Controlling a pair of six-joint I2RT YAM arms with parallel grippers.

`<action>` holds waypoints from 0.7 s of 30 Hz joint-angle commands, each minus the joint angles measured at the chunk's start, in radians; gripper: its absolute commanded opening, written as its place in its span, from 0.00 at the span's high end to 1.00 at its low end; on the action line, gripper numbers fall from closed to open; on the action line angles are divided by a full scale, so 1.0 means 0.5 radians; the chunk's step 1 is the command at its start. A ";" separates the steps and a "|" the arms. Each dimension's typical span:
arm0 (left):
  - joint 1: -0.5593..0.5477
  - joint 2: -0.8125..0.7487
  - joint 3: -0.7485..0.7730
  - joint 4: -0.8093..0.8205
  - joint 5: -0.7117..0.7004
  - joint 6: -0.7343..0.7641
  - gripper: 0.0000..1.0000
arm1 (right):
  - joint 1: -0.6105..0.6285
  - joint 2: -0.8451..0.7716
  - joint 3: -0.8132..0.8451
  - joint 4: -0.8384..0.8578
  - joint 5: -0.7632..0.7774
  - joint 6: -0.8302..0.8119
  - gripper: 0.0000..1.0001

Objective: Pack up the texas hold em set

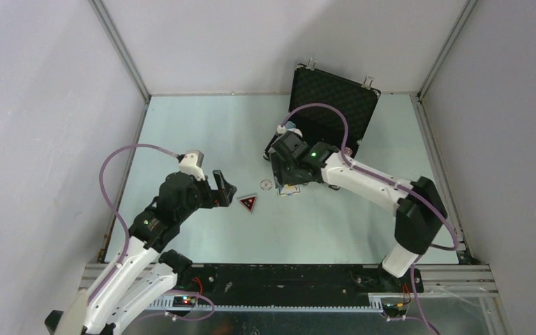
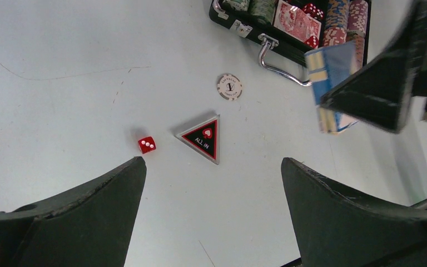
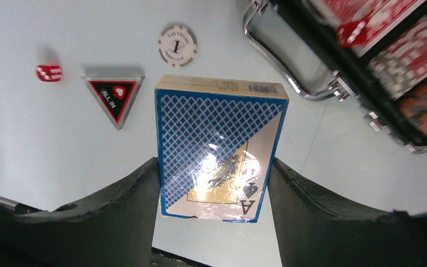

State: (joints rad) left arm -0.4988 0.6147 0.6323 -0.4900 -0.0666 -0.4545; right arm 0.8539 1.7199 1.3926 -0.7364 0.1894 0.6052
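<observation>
Right wrist: triangle, button (and die) beside blue deck.

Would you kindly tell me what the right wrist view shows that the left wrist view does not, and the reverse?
Only the right wrist view: the full face of the blue card deck, clamped in the right gripper. Only the left wrist view: the left gripper, open and holding nothing, and green chip stacks in the briefcase. Both: the red die, black triangle, white button and the case's silver handle.
</observation>
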 commanded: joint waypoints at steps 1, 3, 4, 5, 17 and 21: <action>0.007 0.006 0.012 0.043 0.016 -0.011 0.02 | -0.086 -0.232 -0.002 0.126 0.080 -0.264 0.66; 0.007 0.007 0.006 0.047 0.019 -0.012 0.02 | -0.187 -0.325 -0.003 0.171 0.060 -0.321 0.66; 0.007 0.007 -0.001 0.049 0.024 -0.013 0.02 | -0.265 -0.344 -0.003 0.188 0.043 -0.339 0.66; 0.007 0.009 -0.003 0.048 0.025 -0.016 0.02 | -0.305 -0.375 -0.003 0.229 -0.006 -0.381 0.66; 0.007 0.046 0.007 0.067 0.034 -0.017 0.02 | -0.726 -0.356 0.074 0.543 -0.168 -0.902 0.69; 0.007 0.067 0.022 0.066 0.026 -0.011 0.02 | -0.811 -0.234 0.202 0.573 -0.193 -1.053 0.69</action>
State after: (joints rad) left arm -0.4988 0.6418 0.6323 -0.4889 -0.0635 -0.4549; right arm 0.4812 1.5578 1.4017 -0.5499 0.1101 0.1986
